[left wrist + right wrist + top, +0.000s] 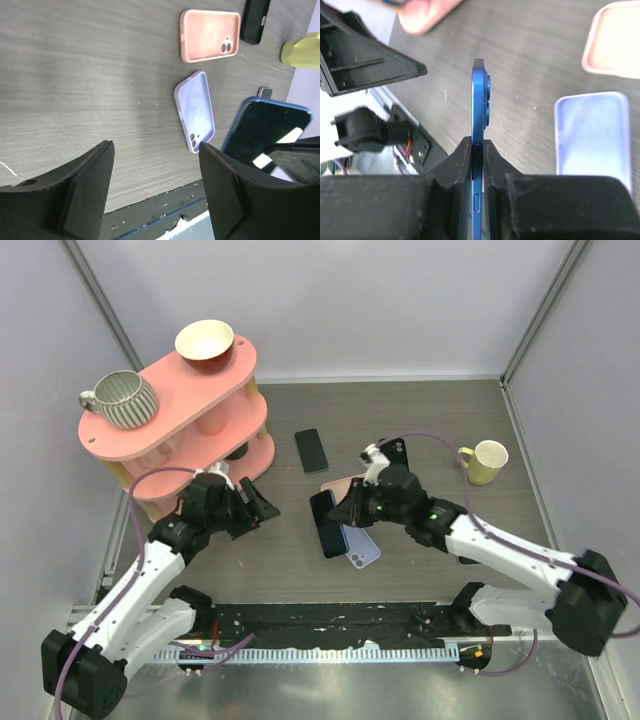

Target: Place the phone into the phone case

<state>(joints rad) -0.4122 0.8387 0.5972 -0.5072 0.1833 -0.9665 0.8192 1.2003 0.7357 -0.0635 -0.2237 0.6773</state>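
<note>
My right gripper [347, 512] is shut on a blue phone [326, 527] and holds it tilted, its screen mostly up, above the table; the right wrist view shows the phone [479, 95] edge-on between the pads [478, 146]. An empty lavender case [362, 549] lies flat just right of and below the phone, also in the right wrist view [592, 132] and the left wrist view [196, 110]. My left gripper [262, 510] is open and empty, left of the phone, its jaws [156, 147] wide apart over the bare table. The phone [265, 131] shows at the right of the left wrist view.
A pink case [344, 485] lies behind the lavender one. A black phone [311, 450] and another black item [398, 452] lie further back. A yellow mug [487, 461] stands at the right. A pink three-tier shelf [190, 405] with a bowl and a mug stands at the back left.
</note>
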